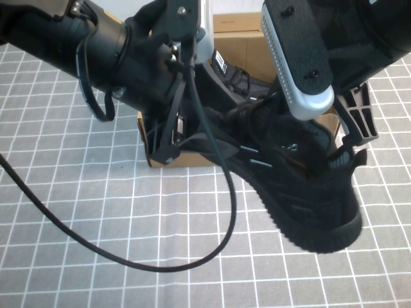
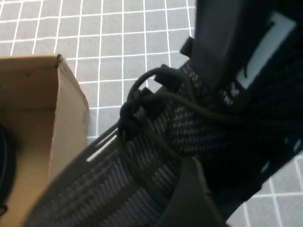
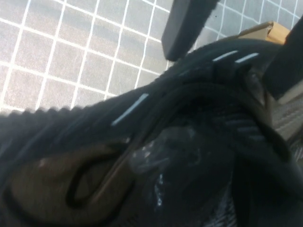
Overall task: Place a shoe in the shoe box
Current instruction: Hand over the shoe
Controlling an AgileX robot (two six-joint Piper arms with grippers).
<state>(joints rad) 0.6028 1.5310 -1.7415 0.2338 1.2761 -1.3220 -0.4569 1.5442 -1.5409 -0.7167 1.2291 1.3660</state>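
Note:
A black mesh shoe (image 1: 302,199) with white dashes hangs tilted above the table, from the front of the brown shoe box (image 1: 244,45) toward the near right. My left gripper (image 1: 192,138) is part open around its laced part; in the left wrist view (image 2: 203,123) the shoe (image 2: 142,156) fills the gap between the fingers, with the box wall (image 2: 28,109) beside it. My right gripper (image 1: 347,144) is shut on the shoe's collar end; the right wrist view (image 3: 236,52) shows the shoe's opening (image 3: 156,142) and a box corner (image 3: 265,30). A white tongue label (image 1: 221,64) shows over the box.
The table is a grey mat with a white grid (image 1: 77,205). A black cable (image 1: 160,264) from the left arm loops low over the mat at near centre. Both arms crowd the space above the box.

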